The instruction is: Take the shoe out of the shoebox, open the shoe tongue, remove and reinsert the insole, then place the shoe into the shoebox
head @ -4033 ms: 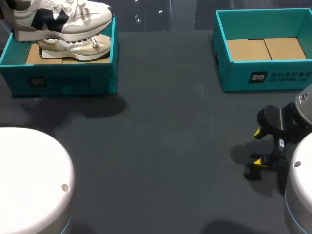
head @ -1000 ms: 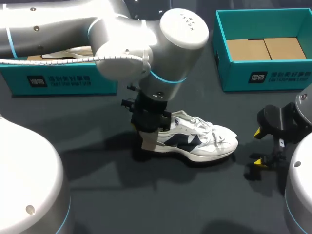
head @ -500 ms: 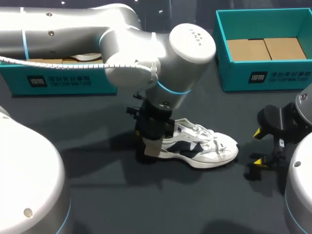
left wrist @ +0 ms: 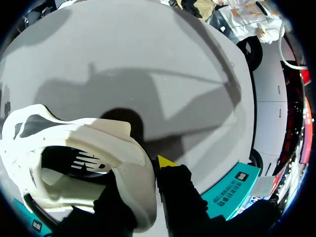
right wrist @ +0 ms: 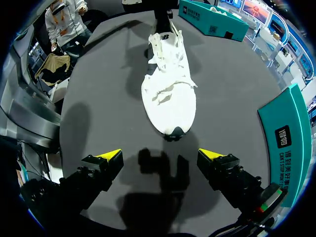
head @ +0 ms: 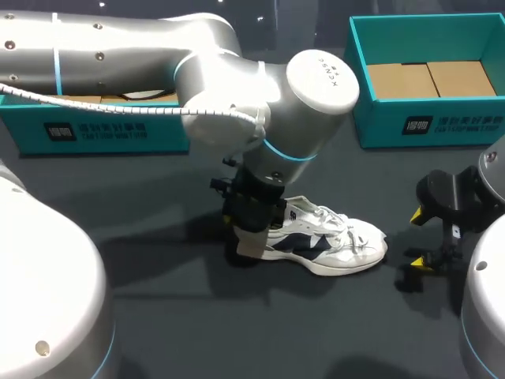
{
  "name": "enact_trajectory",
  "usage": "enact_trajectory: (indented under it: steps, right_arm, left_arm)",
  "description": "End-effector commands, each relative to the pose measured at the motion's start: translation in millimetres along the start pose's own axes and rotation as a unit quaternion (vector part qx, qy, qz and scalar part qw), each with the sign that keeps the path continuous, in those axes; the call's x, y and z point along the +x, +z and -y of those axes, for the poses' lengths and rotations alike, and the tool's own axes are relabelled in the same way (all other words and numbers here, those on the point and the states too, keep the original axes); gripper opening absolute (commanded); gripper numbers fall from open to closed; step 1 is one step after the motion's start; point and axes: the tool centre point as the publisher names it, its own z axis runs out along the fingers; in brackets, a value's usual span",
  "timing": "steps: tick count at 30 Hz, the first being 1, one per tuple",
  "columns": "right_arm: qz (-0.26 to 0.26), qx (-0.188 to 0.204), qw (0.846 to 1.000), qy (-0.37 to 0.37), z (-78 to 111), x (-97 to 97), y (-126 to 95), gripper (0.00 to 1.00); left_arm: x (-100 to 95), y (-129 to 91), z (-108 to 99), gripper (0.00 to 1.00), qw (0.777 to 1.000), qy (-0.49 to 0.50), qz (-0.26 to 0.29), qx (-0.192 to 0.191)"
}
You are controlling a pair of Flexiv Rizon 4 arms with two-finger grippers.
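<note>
A white and navy shoe [head: 331,237] stands upright on the dark table [head: 158,300] near the middle, toe toward my right arm. My left gripper [head: 251,229] reaches in from the left and is shut on the shoe's heel. In the left wrist view the white heel collar [left wrist: 133,163] sits between the two fingers [left wrist: 182,192]. My right gripper [head: 422,237] hangs open beside the toe, apart from it. In the right wrist view the shoe [right wrist: 168,84] lies ahead of the open right gripper [right wrist: 162,155], toe first, with the left gripper [right wrist: 163,15] at its far end.
A teal shoebox [head: 95,130] stands at the back left, mostly hidden by my left arm, with part of another shoe [head: 146,95] showing inside. A second teal box [head: 359,87] with a cardboard floor stands at the back right.
Four seconds ago the shoe was over the left shoebox. Over the last second my left arm has carried it slightly right and lower to the table. The right arm has stayed still.
</note>
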Motion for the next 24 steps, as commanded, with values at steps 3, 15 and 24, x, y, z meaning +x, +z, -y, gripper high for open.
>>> enact_trajectory:
  steps: [3,15,24]
  right_arm:
    - [0.002,0.000,1.000,0.000,0.5,2.2,-1.2,1.00]
    - [0.002,0.000,1.000,0.000,0.5,2.2,-1.2,1.00]
    - [0.002,0.000,1.000,0.000,0.5,2.2,-1.2,1.00]
  left_arm:
    - [-2.8,2.1,1.5,0.00,1.000,-0.004,-0.003,0.004]
    - [8.9,6.8,9.8,0.00,1.000,-0.013,0.004,0.001]
    - [9.8,9.3,9.1,0.11,1.000,-0.002,0.006,-0.011]
